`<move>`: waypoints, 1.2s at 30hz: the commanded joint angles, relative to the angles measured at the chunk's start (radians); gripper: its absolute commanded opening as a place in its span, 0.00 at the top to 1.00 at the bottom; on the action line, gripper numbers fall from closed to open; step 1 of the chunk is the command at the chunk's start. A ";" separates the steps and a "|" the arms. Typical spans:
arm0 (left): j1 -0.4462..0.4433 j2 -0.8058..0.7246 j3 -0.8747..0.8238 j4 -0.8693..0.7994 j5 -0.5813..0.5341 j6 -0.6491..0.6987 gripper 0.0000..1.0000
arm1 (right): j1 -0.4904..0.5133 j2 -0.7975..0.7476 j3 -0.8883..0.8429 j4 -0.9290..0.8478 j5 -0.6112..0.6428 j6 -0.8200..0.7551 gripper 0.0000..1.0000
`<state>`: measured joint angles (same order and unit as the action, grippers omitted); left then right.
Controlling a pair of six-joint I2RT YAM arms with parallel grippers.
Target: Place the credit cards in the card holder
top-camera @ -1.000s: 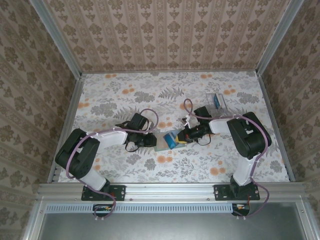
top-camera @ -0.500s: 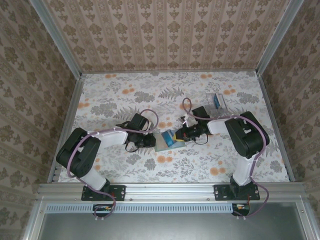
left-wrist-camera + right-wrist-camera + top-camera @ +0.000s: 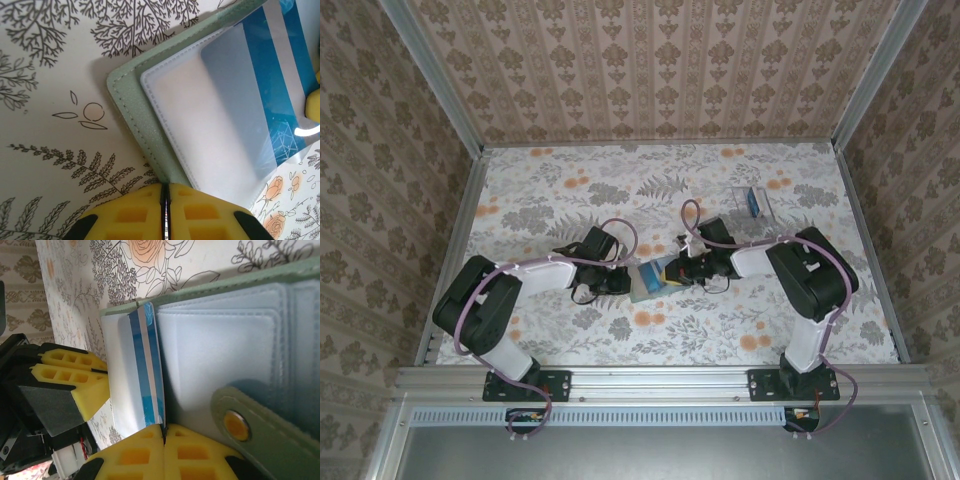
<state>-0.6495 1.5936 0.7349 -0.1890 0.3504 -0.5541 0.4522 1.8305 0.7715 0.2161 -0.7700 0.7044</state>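
At the centre of the floral-patterned table [image 3: 570, 180] we see the flat grey-green bifold card holder [image 3: 645, 285] [image 3: 125, 100] [image 3: 225, 335] lying open. At its 9 o'clock the left pincer [image 3: 623, 282] [image 3: 165, 192] is clamped on its edge. At its 3 o'clock the right pincer [image 3: 678, 272] [image 3: 163, 432] pinches a thin blue-and-white plastic card [image 3: 280, 75] [image 3: 147, 365], whose far end sits under the holder's translucent pocket.

One card holder [image 3: 640, 291] lies open at the centre of the worktop [image 3: 550, 200], with one blue-striped card [image 3: 660, 276] on it. A second blue card [image 3: 752, 202] sits toward 1 o'clock. Two end effectors flank the holder: the left end effector [image 3: 620, 281] at 9 o'clock, the right end effector [image 3: 682, 270] at 3 o'clock.
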 commanded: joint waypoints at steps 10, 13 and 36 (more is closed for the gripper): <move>-0.017 0.025 -0.011 -0.025 -0.007 -0.014 0.90 | 0.026 -0.083 0.020 -0.245 0.199 -0.109 0.77; -0.018 0.026 -0.011 -0.024 -0.008 -0.010 0.90 | 0.028 -0.087 0.036 -0.277 0.199 -0.124 0.77; -0.018 0.026 -0.027 0.004 0.009 0.003 0.92 | 0.174 -0.011 0.163 -0.311 0.192 -0.103 0.97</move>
<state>-0.6540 1.5978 0.7334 -0.1749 0.3531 -0.5571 0.6224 1.8156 0.9089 -0.0402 -0.6044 0.6083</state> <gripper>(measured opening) 0.083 0.067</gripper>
